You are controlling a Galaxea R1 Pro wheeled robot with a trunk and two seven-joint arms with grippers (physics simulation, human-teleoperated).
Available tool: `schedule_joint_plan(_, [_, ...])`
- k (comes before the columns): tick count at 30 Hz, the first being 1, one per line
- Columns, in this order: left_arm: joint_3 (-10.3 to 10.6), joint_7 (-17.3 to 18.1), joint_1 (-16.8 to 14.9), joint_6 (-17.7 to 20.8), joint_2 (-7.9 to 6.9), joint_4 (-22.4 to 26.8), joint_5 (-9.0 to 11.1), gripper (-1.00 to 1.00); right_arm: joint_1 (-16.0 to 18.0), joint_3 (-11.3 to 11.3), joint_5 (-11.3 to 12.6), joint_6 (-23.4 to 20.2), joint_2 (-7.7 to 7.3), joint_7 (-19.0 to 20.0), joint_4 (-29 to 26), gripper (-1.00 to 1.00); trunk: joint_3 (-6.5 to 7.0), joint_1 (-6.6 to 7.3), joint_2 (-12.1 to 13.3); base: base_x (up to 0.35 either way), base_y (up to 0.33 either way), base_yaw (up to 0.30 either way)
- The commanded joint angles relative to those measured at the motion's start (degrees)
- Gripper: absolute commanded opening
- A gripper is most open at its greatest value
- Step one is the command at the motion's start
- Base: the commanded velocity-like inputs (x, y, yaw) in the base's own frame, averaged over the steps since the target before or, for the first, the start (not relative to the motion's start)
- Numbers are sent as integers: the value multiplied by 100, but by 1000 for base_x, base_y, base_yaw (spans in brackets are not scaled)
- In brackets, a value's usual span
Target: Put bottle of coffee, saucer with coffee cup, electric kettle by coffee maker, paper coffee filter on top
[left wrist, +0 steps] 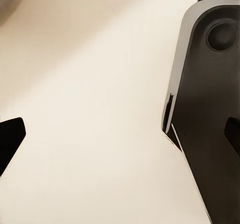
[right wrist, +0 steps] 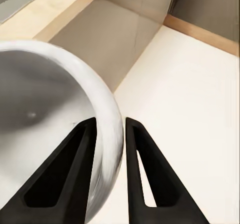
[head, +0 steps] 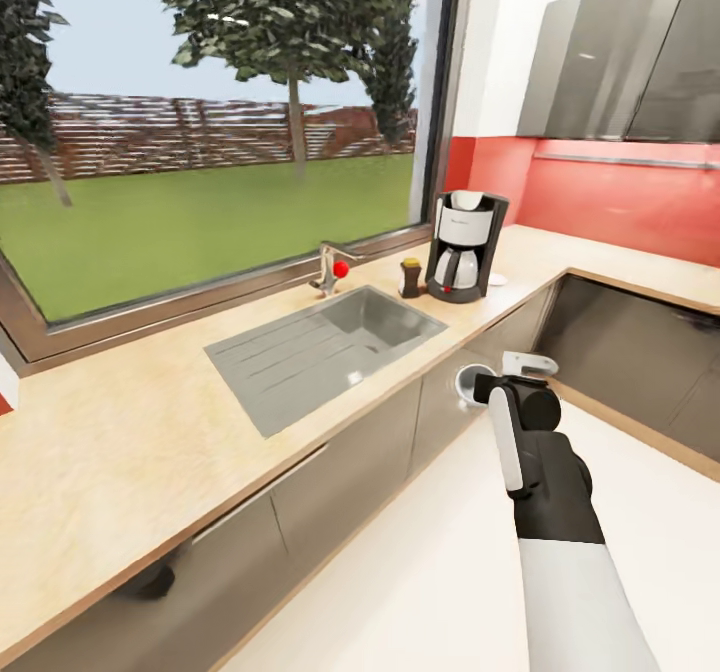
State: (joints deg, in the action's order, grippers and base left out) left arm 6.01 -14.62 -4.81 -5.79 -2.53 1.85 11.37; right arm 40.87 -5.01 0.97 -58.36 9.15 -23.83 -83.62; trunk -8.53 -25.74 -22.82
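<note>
The right arm (head: 545, 512) reaches forward from the five o'clock corner of the head view, ending in the right gripper (head: 478, 389) out over the pale floor (head: 420, 572) in front of the grey cabinets (head: 360, 472). Its two black fingers (right wrist: 80, 169) are clamped on the rim of the white cup (right wrist: 45, 124), one inside the bowl and one outside, the wall of the cup pinched between them. In the head view the cup (head: 466, 384) sits just below the worktop's wooden edge.

At nine o'clock the worktop (head: 110, 432) runs under the window. The steel sink (head: 320, 347) is set into it near the centre, with a tap (head: 330, 267) at its back edge. At about one o'clock a small dark bottle (head: 410, 278) stands just beside the coffee maker (head: 464, 246), apart from it, and a white saucer (head: 496, 279) peeks out at the machine's right, close against it.

The left gripper's (left wrist: 120, 134) dark fingertips (left wrist: 10, 139) sit well apart over the floor, next to a part of the robot's grey body (left wrist: 210, 99).
</note>
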Motion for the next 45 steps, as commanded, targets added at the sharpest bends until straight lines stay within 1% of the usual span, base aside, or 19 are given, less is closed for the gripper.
schedule_joint_plan(1, [49,-14,-2,-19,-1,-1,58,100,7,-6,14,-21,0,-8,0,-100,-12,-5,-11,172,-223,-299])
schedule_joint_plan(5, [49,-14,-2,-19,1,-1,58,100,3,-8,10,-19,-51,-2,111,-100,-16,-5,-11,215,-208,-218])
schedule_joint_plan(8, [49,-14,-2,-19,4,-1,58,100,0,-8,5,-18,-89,0,219,-100,-17,-5,-11,235,-200,-62])
schedule_joint_plan(12, [49,-14,-2,-19,6,-1,58,100,0,-9,1,-18,-103,1,244,-100,-17,-5,-11,240,-198,-15])
schedule_joint_plan(31, [49,-14,-2,-19,15,-1,58,100,0,0,21,-18,-81,-8,199,-100,-17,-5,-11,242,-197,-1])
schedule_joint_plan(45, [49,-14,-2,-19,15,-1,58,100,0,0,26,-18,-72,-8,197,-100,-17,-5,-11,180,-256,0])
